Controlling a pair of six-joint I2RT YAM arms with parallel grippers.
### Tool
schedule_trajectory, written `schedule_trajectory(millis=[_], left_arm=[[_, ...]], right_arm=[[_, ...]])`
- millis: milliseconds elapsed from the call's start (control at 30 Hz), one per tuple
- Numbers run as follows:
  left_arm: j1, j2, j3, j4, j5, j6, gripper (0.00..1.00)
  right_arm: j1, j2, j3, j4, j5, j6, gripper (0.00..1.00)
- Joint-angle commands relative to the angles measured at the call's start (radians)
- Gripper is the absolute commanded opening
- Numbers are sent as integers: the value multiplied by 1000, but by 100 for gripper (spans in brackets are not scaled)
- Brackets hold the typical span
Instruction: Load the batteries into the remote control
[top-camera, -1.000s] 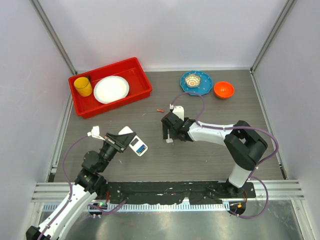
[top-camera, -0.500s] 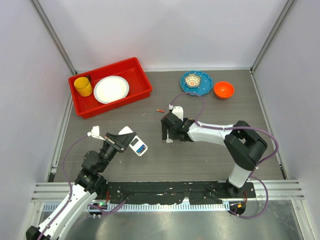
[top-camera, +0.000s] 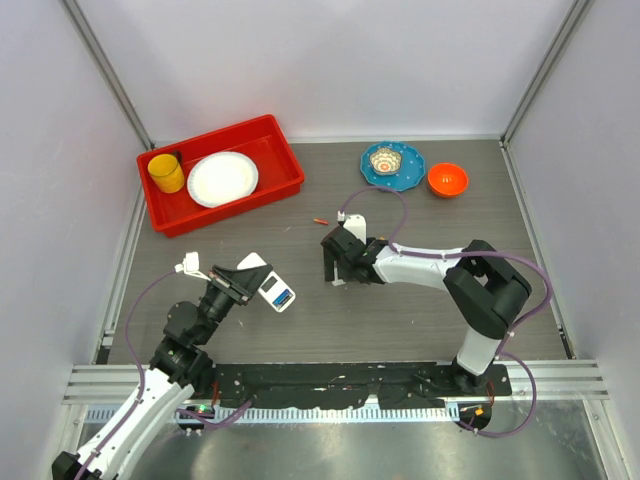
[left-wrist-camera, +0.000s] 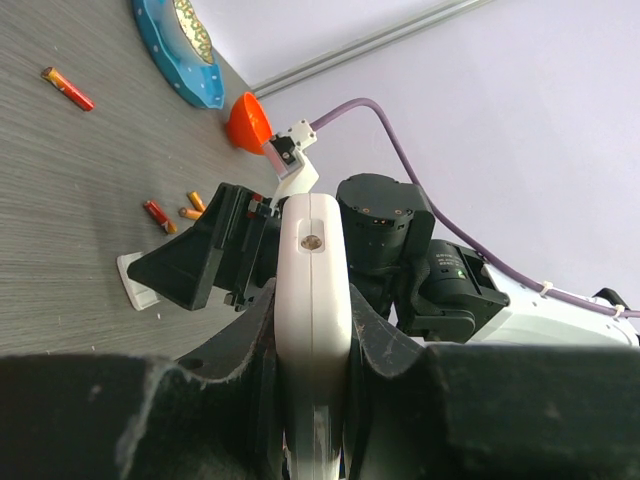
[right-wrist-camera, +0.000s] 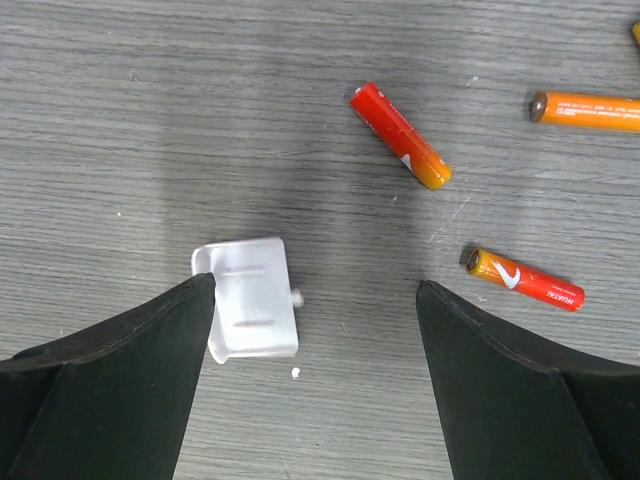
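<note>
The remote control (top-camera: 274, 291) is a small white handset, and my left gripper (top-camera: 258, 284) is shut on it above the table's near left. In the left wrist view the remote control (left-wrist-camera: 313, 280) stands edge-on between the fingers. My right gripper (top-camera: 335, 264) hangs open at mid-table, pointing down. Between its fingertips (right-wrist-camera: 200, 300) lies a small white cover piece (right-wrist-camera: 250, 310). Four orange-red batteries (right-wrist-camera: 400, 136) (right-wrist-camera: 585, 111) (right-wrist-camera: 524, 279) lie just beyond it. Another battery (top-camera: 320, 219) lies alone farther back.
A red tray (top-camera: 285, 160) at the back left holds a yellow cup (top-camera: 166, 172) and a white plate (top-camera: 222, 178). A blue plate (top-camera: 392, 163) with a small dish and an orange bowl (top-camera: 447, 179) stand at the back right.
</note>
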Motion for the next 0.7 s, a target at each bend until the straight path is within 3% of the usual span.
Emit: schedule_trajectory(millis=[0, 667], left_arm=[[-2, 2, -43, 52, 5, -3, 0], [-2, -1, -43, 51, 5, 0, 0]], right_arm=[[6, 11, 1, 7, 13, 9, 87], [6, -43, 37, -13, 44, 10, 87]])
